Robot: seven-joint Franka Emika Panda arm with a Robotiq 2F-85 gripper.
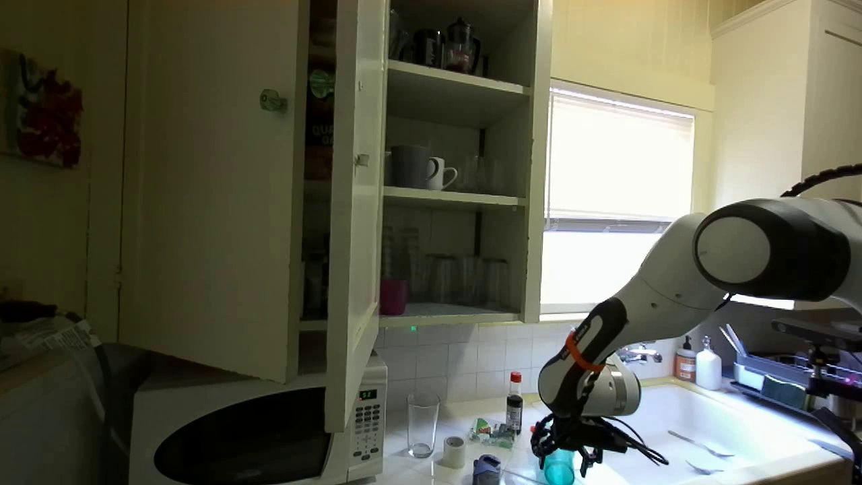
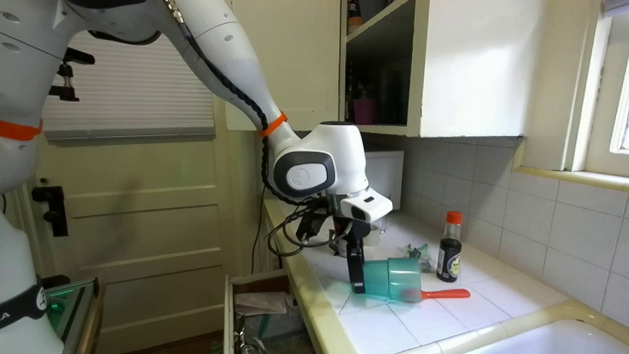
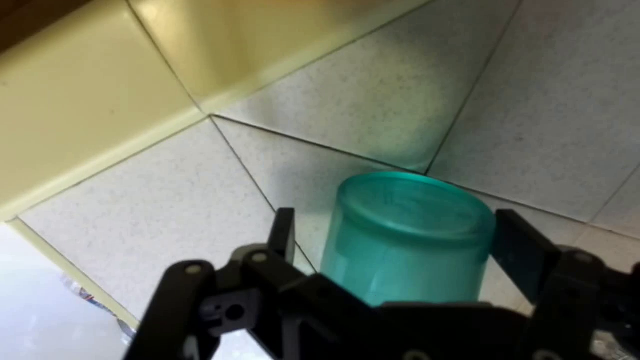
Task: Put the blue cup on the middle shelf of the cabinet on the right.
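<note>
On the white-tiled counter [image 2: 368,324], the translucent turquoise-blue plastic cup [image 2: 393,278] lies on its side between the wide-spread jaws of my black gripper [image 3: 395,220]. I judge this the grasping step: next, close firmly, then lift toward the cream-white middle shelf [image 1: 465,197].

In the wrist view you see the blue cup [image 3: 410,250] in translucent turquoise and your gripper [image 3: 396,232] in black. Your arm [image 2: 231,54] is white with dark grey sections and an orange band [image 2: 273,124]. The counter tiles [image 3: 350,115] are pale grey, finely speckled, in a dark-lined grid; their edging [image 3: 100,100] is yellow. The bottle [image 2: 448,250] is dark with a red cap [image 2: 454,217]. You see the cabinet [image 1: 537,168] and middle shelf [image 1: 471,199] in cream-white, a grey mug [image 1: 409,167] and a white mug [image 1: 439,180].
</note>
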